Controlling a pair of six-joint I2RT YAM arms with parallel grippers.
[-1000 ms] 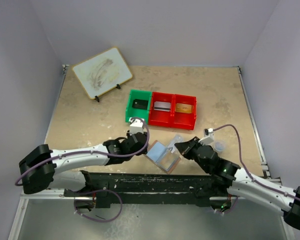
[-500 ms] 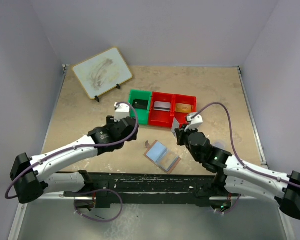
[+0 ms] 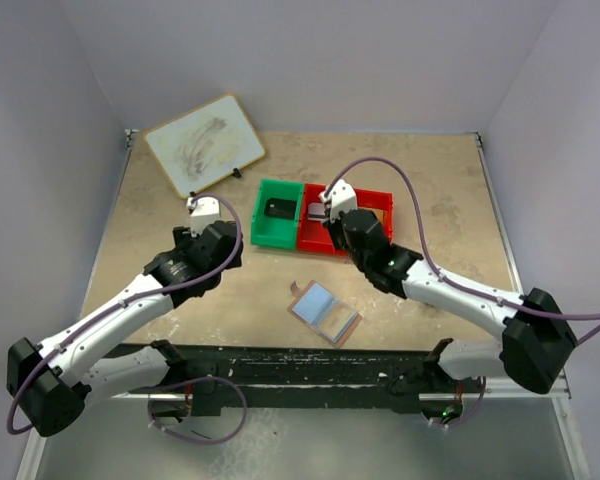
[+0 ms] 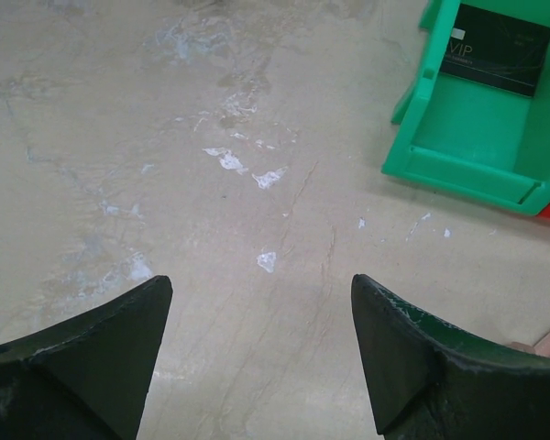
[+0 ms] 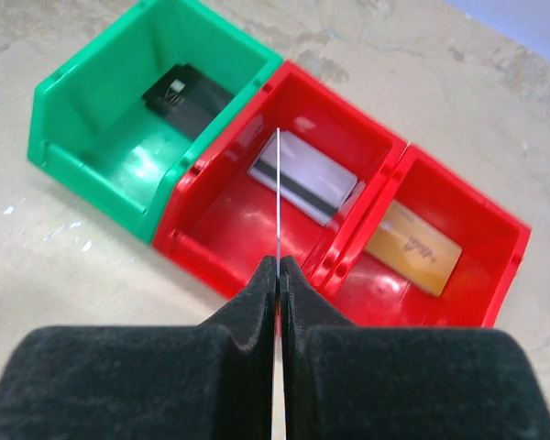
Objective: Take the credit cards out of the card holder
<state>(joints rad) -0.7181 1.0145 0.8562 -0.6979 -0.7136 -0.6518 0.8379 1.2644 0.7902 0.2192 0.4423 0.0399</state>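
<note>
Left claw [image 4: 257, 289]: released, fingers wide, nothing between, over bare counter [image 4: 165, 137] just left of green bin [image 4: 458, 170]. Black card [image 4: 495, 46] lies in green bin. Card holder [image 3: 325, 312]: open flat on counter near front, blue-grey inside up, well apart from both claws. Right claw [image 5: 278, 275]: clenched on thin card [image 5: 279, 183], seen edge-on, above left red bin [image 5: 202, 243] holding silver card [image 5: 304, 176]. Orange card [image 5: 412, 247] in right red bin [image 5: 385, 293].

Left arm [image 3: 105, 322] extended forward, wrist tipped down; my left jaws stand wide apart. Right arm [image 3: 452, 291] reaches forward and inward; my right jaws are pressed together on a card [image 5: 279, 183], edge-on.
</note>
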